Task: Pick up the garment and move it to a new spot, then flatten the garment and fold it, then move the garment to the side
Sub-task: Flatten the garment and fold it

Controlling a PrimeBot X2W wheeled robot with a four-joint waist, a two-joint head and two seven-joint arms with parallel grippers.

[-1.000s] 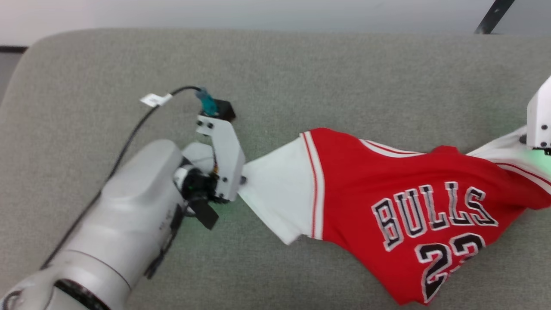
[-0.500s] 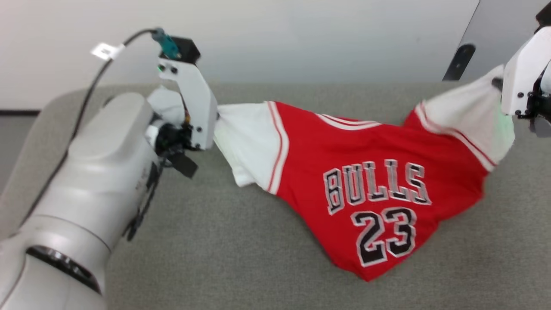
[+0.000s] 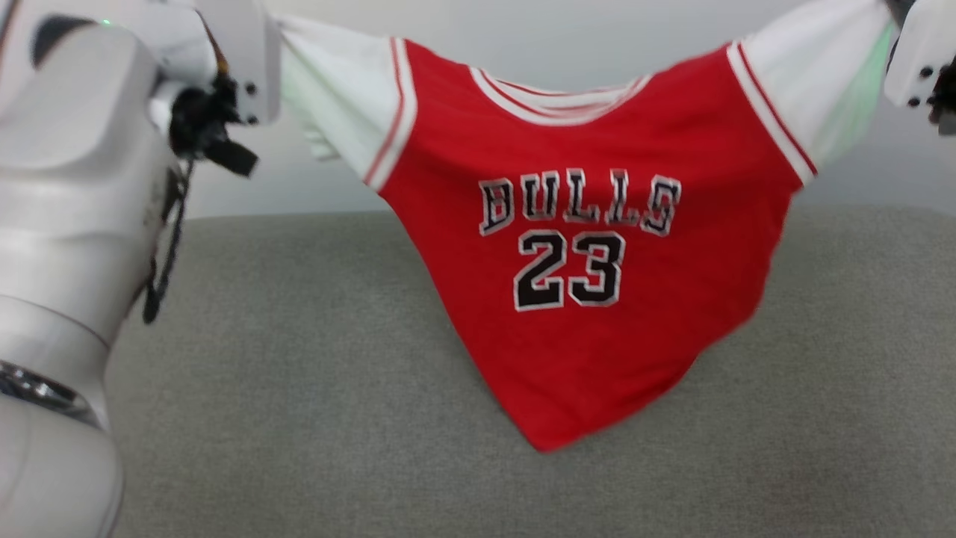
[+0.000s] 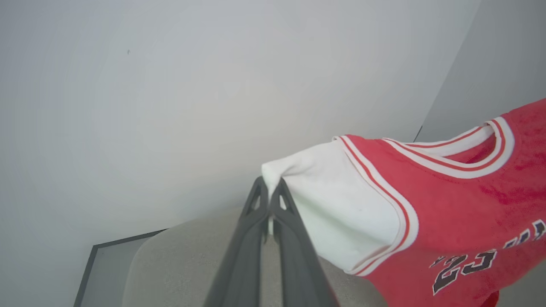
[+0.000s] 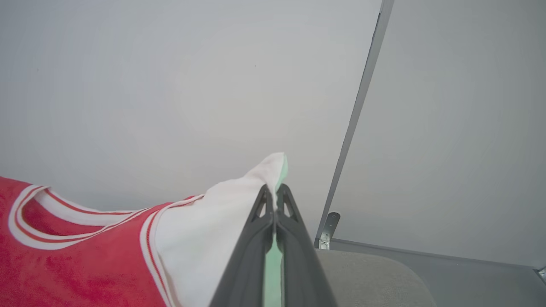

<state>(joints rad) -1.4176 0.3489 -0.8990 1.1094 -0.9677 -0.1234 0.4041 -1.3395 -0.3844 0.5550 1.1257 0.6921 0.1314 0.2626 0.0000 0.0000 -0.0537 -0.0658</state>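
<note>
Pinching the tip of one white sleeve, the left gripper (image 4: 268,189) has its two dark fingers pressed together on the cloth. The right gripper (image 5: 273,192) is clamped in the same way on the other sleeve tip. Between them the garment (image 3: 590,224) hangs spread out (the letters "BULLS" and "23" read upright). Both sleeves are high above the grey cushion (image 3: 299,388). The red hem comes down to a point over it, and I cannot tell if they touch.
</note>
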